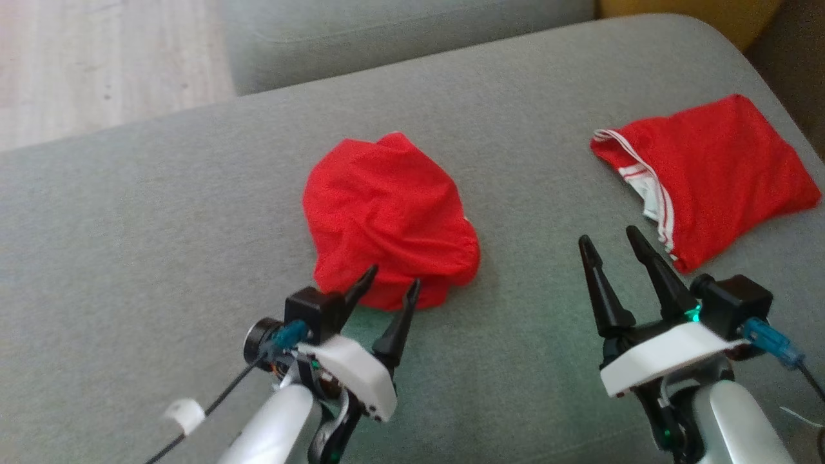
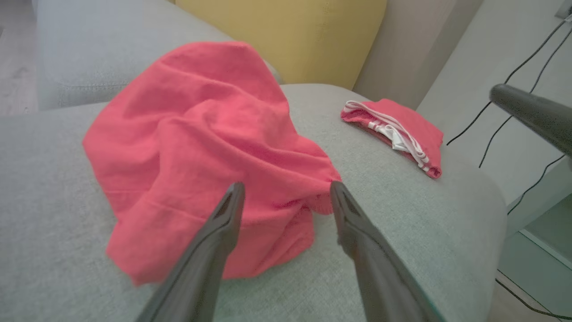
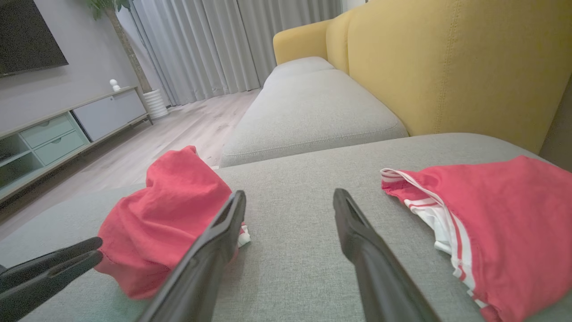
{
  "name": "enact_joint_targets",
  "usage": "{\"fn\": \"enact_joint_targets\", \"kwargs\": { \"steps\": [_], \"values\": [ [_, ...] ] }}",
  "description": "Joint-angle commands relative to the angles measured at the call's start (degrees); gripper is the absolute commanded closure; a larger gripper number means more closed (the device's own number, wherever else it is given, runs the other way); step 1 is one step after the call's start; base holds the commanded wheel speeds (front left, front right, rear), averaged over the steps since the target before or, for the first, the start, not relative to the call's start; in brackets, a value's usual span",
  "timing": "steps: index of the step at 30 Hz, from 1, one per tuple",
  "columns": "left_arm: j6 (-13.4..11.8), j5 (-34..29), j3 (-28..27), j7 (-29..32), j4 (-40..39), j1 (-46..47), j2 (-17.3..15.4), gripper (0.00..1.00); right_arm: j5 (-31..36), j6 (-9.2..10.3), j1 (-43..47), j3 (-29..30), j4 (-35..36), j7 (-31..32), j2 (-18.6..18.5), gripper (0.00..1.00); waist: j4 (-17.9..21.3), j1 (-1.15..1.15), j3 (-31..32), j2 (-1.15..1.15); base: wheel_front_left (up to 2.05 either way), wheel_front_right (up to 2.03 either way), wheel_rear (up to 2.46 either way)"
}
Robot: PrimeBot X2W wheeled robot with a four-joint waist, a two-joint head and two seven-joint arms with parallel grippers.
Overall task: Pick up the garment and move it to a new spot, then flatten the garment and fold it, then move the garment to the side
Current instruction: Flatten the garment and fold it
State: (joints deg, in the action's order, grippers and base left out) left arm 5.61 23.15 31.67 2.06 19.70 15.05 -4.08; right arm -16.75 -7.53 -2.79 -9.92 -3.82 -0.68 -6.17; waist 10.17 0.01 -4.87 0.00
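The left gripper point(image 1: 394, 277), jaws spread wide and holding nothing, hovers at the near hem of the crumpled red garment point(image 1: 387, 206), which lies at its twelve o'clock on the grey sofa cushion point(image 1: 161, 225). A sound pickup, I judge, means sinking onto a raised fold and pinching through it. The right gripper point(image 1: 609, 235), likewise spread and empty, has a folded red garment point(image 1: 722, 167) at its one o'clock.

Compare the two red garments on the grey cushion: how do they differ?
The middle garment is bunched into a mound; the right garment lies flat, folded. The middle garment shows mostly plain red; the right garment shows white striped trim. The middle garment sits just ahead of the open left gripper; the right garment lies beyond the open right gripper. Both are red, on the cushion, ungripped.
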Motion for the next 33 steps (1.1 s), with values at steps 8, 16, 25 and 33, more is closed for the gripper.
{"fn": "enact_joint_targets", "kwargs": {
  "steps": [8, 16, 25, 33],
  "values": [
    [-5.86, 4.49, -2.16, 1.16, 5.02, 7.71, 1.11, 0.00, -0.69, 0.04, -4.05, -2.82, 0.99, -1.50, 0.16, 0.00, 5.69, -0.01, -3.33, 0.00, 0.00, 0.00, 0.00],
    [-12.57, 8.98, -2.17, 1.78, 9.89, 10.63, 1.19, 0.82, -0.63, 0.04, -4.67, -3.12, 0.40, -2.12, 0.52, 0.00, 7.40, -0.01, -3.90, 0.00, 0.00, 0.00, 0.00],
    [-11.91, 7.65, -0.22, -0.02, 16.70, 14.63, 1.05, 1.00, -0.69, 0.04, -5.50, -2.94, 0.20, -2.33, 0.70, 0.00, 6.45, -0.01, -4.19, 0.00, 0.00, 0.00, 0.00],
    [-2.58, 14.91, 2.28, -7.45, 7.60, 21.71, 1.17, 1.00, -0.40, 0.04, -4.65, -0.68, 0.73, -2.42, 0.33, 0.00, 4.03, -0.01, -3.18, 0.00, 0.00, 0.00, 0.00]
  ]
}}
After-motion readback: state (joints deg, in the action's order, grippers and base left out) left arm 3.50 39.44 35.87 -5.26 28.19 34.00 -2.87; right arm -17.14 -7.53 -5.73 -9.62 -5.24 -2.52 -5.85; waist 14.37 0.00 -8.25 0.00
